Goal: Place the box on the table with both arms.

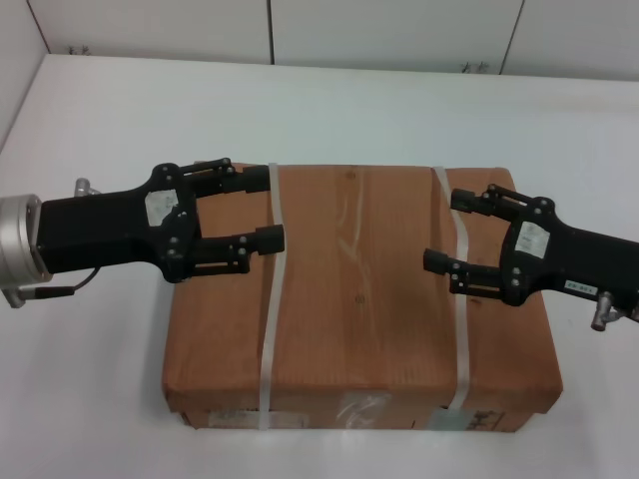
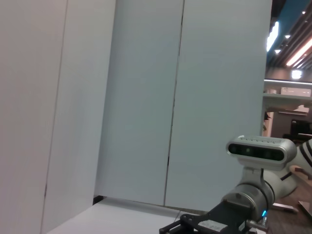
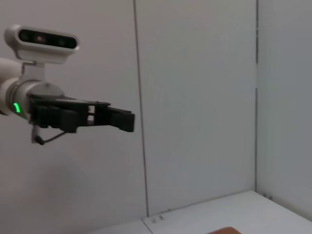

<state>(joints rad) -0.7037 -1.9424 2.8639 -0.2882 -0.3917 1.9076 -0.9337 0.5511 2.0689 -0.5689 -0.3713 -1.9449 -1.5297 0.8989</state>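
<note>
Resting flat on the desk (image 1: 110, 130), box (image 1: 359, 289); keeping left end effector (image 1: 262, 208) and right end effector (image 1: 447, 230) open, withdrawing outward, clear of straps (image 1: 272, 299).

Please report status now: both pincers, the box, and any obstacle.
Left pincer open, above box's left side. Right pincer open, above box's right side. Box flat on table, not gripped. No obstacle seen.

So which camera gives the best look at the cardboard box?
The head view: the box shows whole from above on the table, both straps visible. The right wrist view catches only a brown sliver at its edge; the left wrist view shows none.
</note>
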